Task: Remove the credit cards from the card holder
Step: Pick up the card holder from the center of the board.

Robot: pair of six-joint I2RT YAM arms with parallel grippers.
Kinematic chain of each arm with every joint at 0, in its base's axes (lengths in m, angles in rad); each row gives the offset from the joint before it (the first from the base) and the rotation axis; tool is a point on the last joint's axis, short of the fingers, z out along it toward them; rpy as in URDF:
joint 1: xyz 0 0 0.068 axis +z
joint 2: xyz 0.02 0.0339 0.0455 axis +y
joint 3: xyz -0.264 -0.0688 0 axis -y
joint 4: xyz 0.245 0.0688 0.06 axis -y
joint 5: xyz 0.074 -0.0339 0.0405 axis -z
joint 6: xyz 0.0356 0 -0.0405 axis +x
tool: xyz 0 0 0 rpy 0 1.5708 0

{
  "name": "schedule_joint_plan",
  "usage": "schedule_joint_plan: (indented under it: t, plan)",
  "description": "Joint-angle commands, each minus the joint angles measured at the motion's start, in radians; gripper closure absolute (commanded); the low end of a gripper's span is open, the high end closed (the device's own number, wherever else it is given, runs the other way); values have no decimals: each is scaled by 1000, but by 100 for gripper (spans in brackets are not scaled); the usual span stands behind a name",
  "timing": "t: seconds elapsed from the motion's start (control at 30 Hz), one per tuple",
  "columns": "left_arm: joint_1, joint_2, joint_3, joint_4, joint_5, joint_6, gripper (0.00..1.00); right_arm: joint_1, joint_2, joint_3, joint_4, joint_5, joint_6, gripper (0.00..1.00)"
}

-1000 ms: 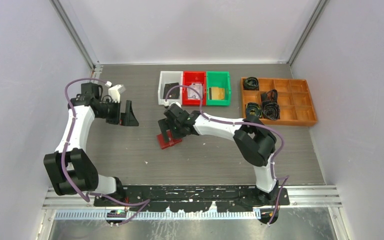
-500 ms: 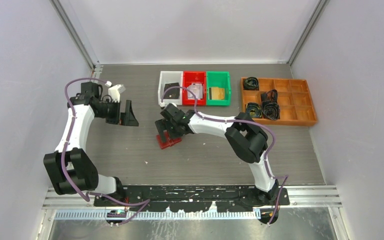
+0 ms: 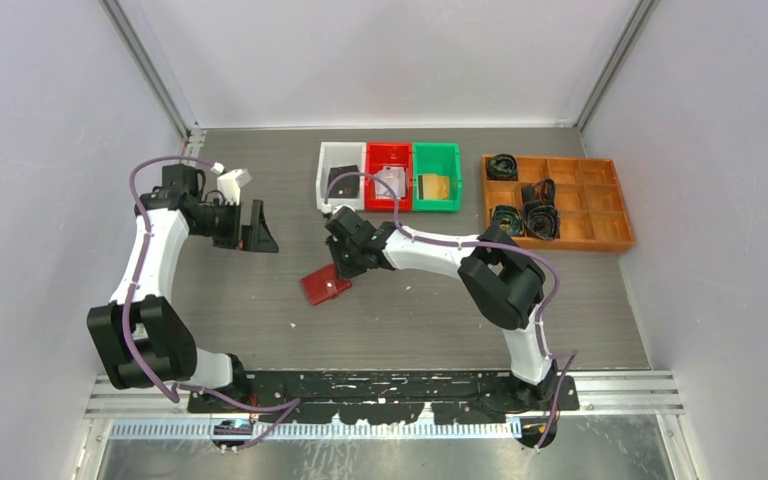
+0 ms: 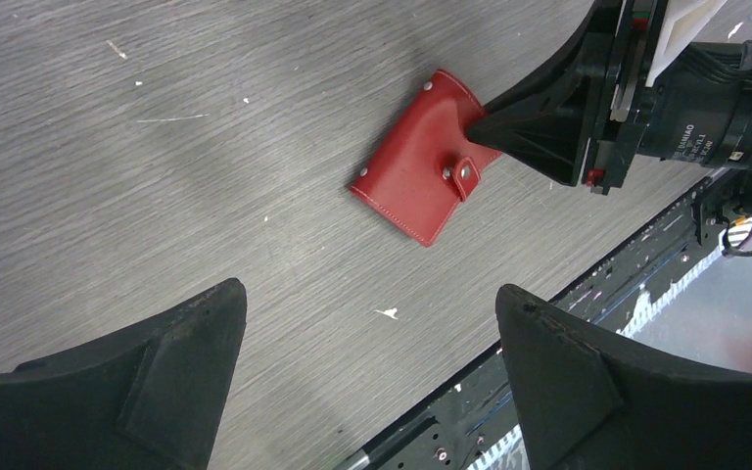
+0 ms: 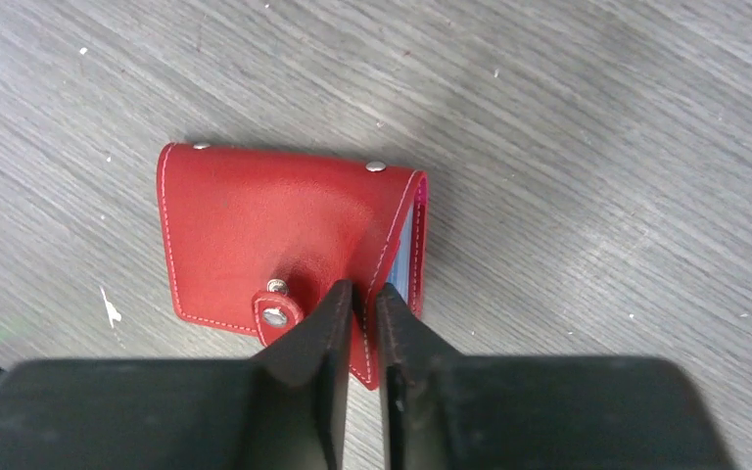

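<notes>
The red card holder [image 3: 324, 287] lies on the table near the middle, snap strap facing up. My right gripper [image 3: 346, 262] is shut on the edge of its cover. In the right wrist view the two fingers [image 5: 364, 289] pinch the stitched red flap of the card holder [image 5: 255, 230], and a pale blue inner page [image 5: 404, 257] shows in the gap beside them. The credit cards are hidden inside. My left gripper [image 3: 257, 231] hovers open to the left with nothing in it. In its own view the left gripper [image 4: 367, 294] looks down at the card holder [image 4: 413, 176] and the right gripper's fingers [image 4: 539, 122].
Three small bins stand at the back: white [image 3: 338, 176], red [image 3: 388, 176] and green [image 3: 436, 176], each with a flat item inside. An orange divided tray [image 3: 560, 200] with black coiled items stands at the back right. The arms' black base rail [image 3: 380, 385] runs along the near edge.
My right gripper has gone from open to shut on the card holder's cover. The holder now lies flatter and slightly further left. The left arm has not moved.
</notes>
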Motion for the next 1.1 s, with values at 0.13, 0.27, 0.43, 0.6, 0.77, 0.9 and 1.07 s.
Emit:
schedule_joint_plan:
  t: [0.13,0.27,0.43,0.6,0.77,0.9,1.07]
  plan:
    - [-55,-27,20,-6,79,7,1,-51,-125,-65,70,-137,6,95]
    - [-92,-35,12,-7,116,17,0,-102,-207,-90,106,-242,-20,99]
    - [-127,-16,16,-24,170,33,0,-158,-309,-99,136,-404,-50,99]
    - [-151,-7,8,-26,254,64,0,-163,-351,-48,73,-550,-96,99]
    - [-161,-9,8,-44,326,132,0,-163,-366,19,25,-653,-109,99]
    - [-168,-5,24,-138,357,235,2,-163,-380,57,33,-699,-94,99]
    - [-200,-28,30,-212,368,337,6,-164,-385,83,62,-685,-35,99]
